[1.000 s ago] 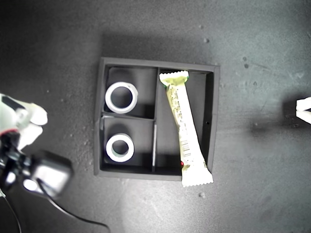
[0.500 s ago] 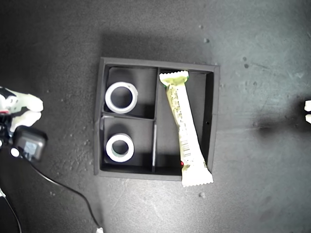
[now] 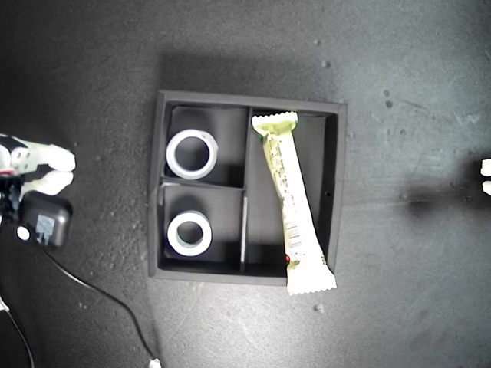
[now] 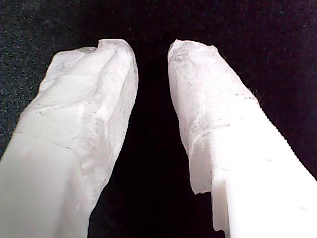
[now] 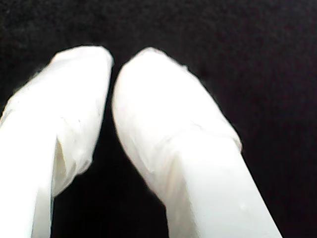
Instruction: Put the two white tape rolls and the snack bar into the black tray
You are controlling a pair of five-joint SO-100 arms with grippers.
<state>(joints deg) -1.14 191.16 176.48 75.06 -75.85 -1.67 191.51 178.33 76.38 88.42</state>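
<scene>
white tape-wrapped tool fingers [image 4: 94, 124], rounded tips; black boxy wrist camera [image 3: 44, 221]; thin black cable [image 3: 100, 295].

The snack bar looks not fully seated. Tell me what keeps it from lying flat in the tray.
The tray's front wall: the snack bar lies slanted in the long compartment, and its lower crimped end rides over that rim. Nothing else blocks it.

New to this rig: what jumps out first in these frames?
The black tray mid-frame in the exterior view, one white tape roll above another in its two small compartments. The snack bar lies slanted in the long compartment, its lower end over the rim. Neither arm's fingers hold anything.
</scene>
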